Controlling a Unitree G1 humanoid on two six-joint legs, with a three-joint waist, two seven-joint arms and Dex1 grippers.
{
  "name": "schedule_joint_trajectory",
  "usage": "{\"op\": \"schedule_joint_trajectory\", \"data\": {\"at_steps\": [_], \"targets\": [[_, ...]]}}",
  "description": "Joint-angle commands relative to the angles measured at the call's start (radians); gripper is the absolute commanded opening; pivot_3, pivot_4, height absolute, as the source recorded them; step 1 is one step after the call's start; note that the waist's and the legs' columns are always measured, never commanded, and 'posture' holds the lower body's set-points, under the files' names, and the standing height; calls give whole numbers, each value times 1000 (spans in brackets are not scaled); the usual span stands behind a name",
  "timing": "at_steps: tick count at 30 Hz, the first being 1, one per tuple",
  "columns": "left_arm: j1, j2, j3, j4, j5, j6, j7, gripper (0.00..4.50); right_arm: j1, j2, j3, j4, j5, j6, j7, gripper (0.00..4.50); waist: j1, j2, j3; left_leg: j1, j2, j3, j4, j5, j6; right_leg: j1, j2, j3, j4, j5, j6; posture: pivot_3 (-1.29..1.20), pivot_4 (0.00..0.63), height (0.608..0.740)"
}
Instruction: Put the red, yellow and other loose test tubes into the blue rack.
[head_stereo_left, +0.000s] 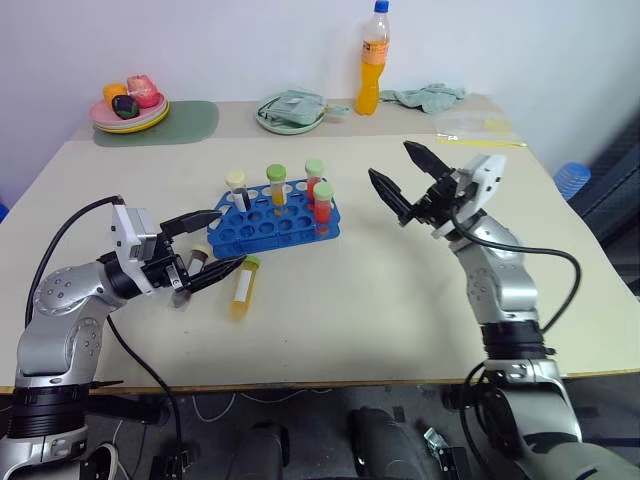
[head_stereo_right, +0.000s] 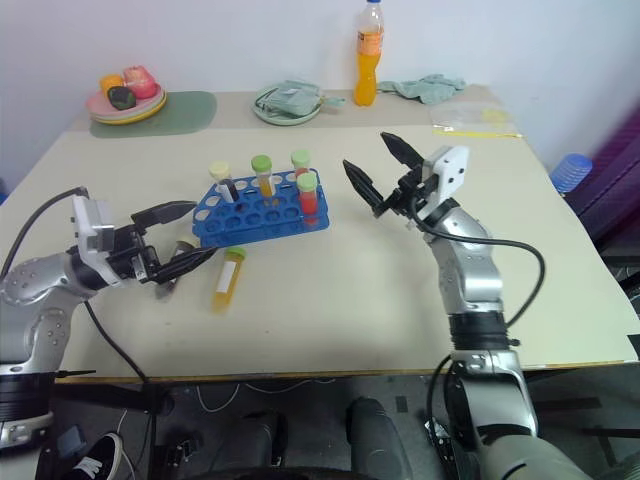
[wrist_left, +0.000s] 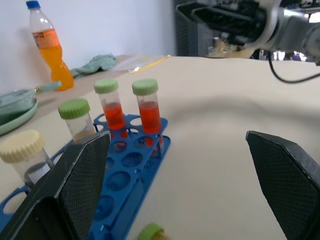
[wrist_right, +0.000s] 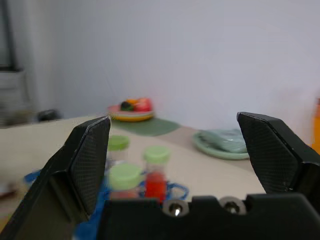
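Four tubes are standing in the blue rack (head_stereo_left: 272, 214), frame centre; the yellow tube (head_stereo_left: 242, 287) is lying below it. Both grippers are gaping empty: left gripper (head_stereo_left: 210, 248) beside it, right gripper (head_stereo_left: 402, 178) centre-right. You're grabbing the yellow tube next.

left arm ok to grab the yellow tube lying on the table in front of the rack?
Probably yes. The left gripper is open and empty, right beside the loose yellow tube, which lies flat in front of the blue rack with nothing between them. The rack stands close behind it, so room is tight.
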Motion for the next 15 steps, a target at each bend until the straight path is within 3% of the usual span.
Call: {"op": "schedule_joint_trajectory", "data": {"at_steps": [1, 10, 12, 15], "targets": [[3, 7, 36, -16, -14, -22, 6, 4500, 22, -54, -24, -106, 59, 75, 40, 4459, 5, 0, 0, 0, 0, 0, 0, 0, 0, 0, 0, 0, 0, 0, 0, 0, 150, 740], [9, 5, 28, 0, -6, -35, 2, 4500, 47, -88, 5, -197, 48, 166, 18, 4459, 11, 0, 0, 0, 0, 3, 0, 0, 0, 0, 0, 0, 0, 0, 0, 0, 150, 740], [17, 14, 28, -19, -6, 1, 27, 4500, 45, -86, 9, -199, 55, 189, 13, 4459, 11, 0, 0, 0, 0, 3, 0, 0, 0, 0, 0, 0, 0, 0, 0, 0, 150, 740], [24, 81, 0, -98, 9, 210, 145, 4500, 46, -99, 15, -183, 37, 172, 30, 4459, 9, 0, 0, 0, 0, 3, 0, 0, 0, 0, 0, 0, 0, 0, 0, 0, 150, 740]]}}
